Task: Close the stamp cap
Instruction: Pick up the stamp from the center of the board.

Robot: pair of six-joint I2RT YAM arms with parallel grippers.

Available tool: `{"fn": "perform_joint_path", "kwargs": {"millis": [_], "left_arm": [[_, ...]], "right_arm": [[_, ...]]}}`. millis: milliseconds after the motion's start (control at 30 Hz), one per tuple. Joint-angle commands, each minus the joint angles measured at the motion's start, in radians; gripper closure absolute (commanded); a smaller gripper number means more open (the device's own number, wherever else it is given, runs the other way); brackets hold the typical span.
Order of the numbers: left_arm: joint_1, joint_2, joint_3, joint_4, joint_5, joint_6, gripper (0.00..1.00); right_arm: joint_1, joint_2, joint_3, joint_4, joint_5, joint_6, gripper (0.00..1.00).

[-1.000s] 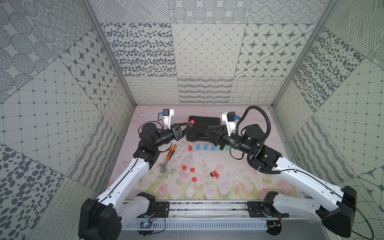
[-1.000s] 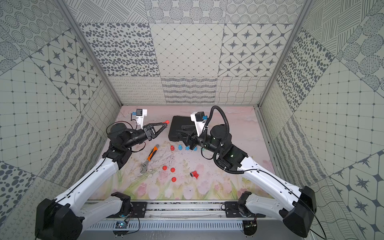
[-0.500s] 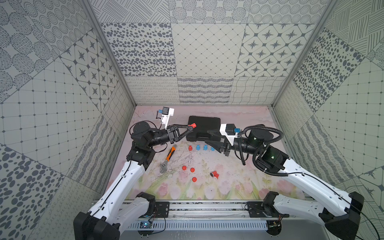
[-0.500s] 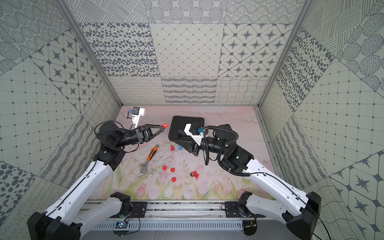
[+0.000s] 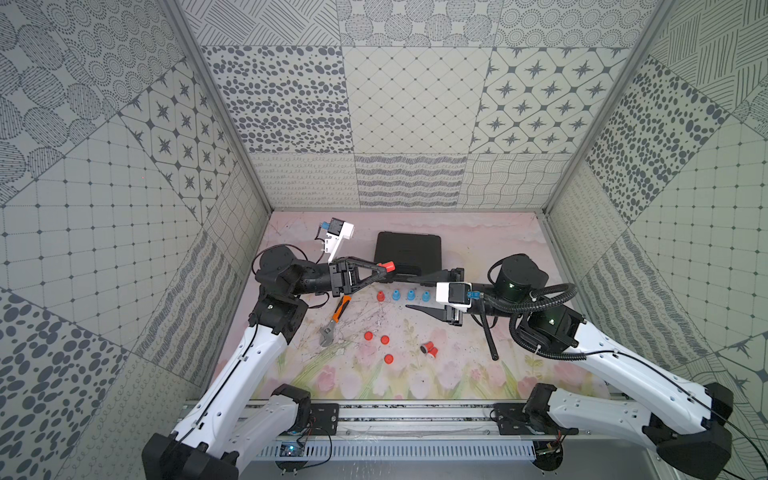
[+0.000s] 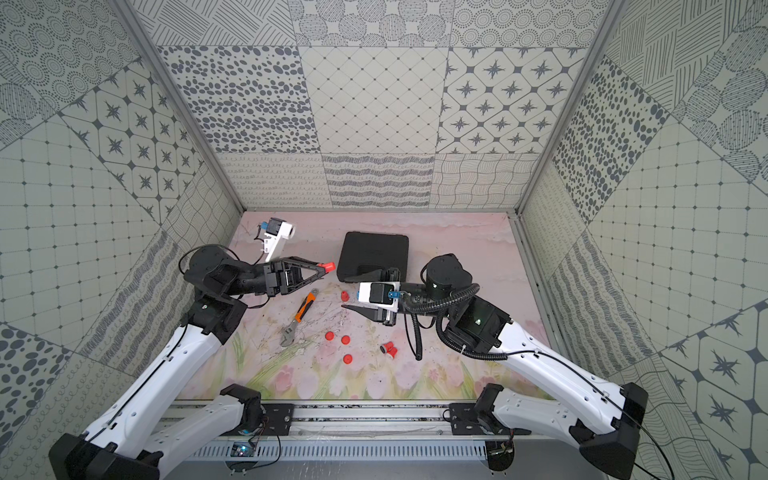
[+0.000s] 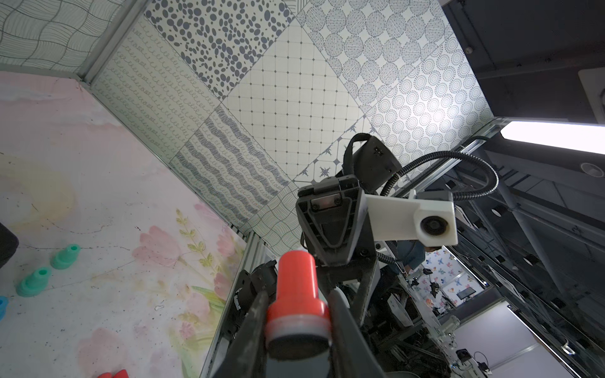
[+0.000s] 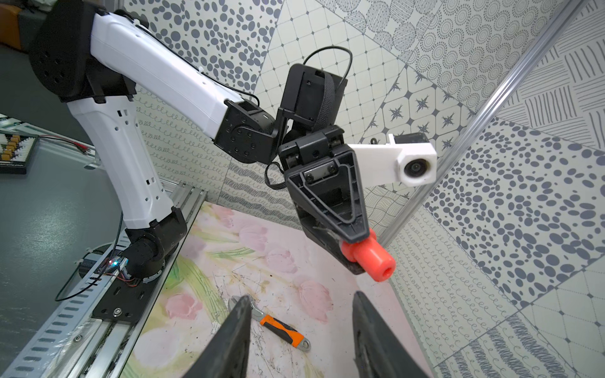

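Left gripper (image 5: 381,267) pinches the red cylindrical plastic stamp (image 8: 370,253) between its jaw tips; right gripper (image 8: 300,304) gapes empty opposite, so you probably need to pass the stamp to the right gripper next.

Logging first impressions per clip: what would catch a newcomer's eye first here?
The red stamp stands out first, pinched at the tip of the left pincer and held in the air above the floral mat. Facing it, the right pincer is open and empty. Loose red caps lie scattered on the mat below.
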Motion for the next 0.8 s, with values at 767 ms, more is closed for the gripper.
{"fn": "perform_joint_path", "kwargs": {"millis": [767], "left_arm": [[-0.108, -0.025, -0.019, 0.219, 0.2, -0.091, 0.89]], "right_arm": [[0.082, 0.122, 0.12, 0.042, 0.007, -0.136, 0.74]]}}
